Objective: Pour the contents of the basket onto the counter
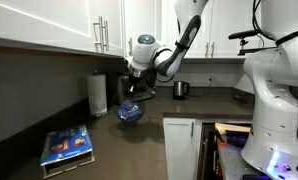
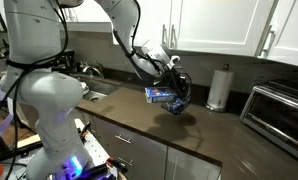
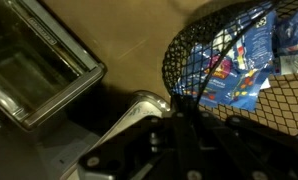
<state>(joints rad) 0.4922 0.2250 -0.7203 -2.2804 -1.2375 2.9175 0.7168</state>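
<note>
A: Basket, where was it?
B: The basket point(image 2: 176, 97) hung clear of the counter point(image 2: 159, 135), looked tipped, shadow under it. The mesh was too dark to trace the rim in both exterior views.
A: Contents?
B: Blue and white packets point(image 3: 244, 62) sat inside. They were sharp only in the wrist view, cut off by the frame top, and couldn't be counted.
A: Gripper?
B: The gripper point(image 1: 138, 92) was clamped on the basket's rim, fingertips lost in dark blur in the wrist view.
A: Surroundings?
B: A paper towel roll point(image 1: 98, 93) stood near the basket, a flat blue package point(image 1: 67, 147) well apart. A white robot body point(image 1: 274, 100) blocked the counter's end. The toaster oven point(image 2: 279, 108) showed only in the second exterior view and the wrist view.
</note>
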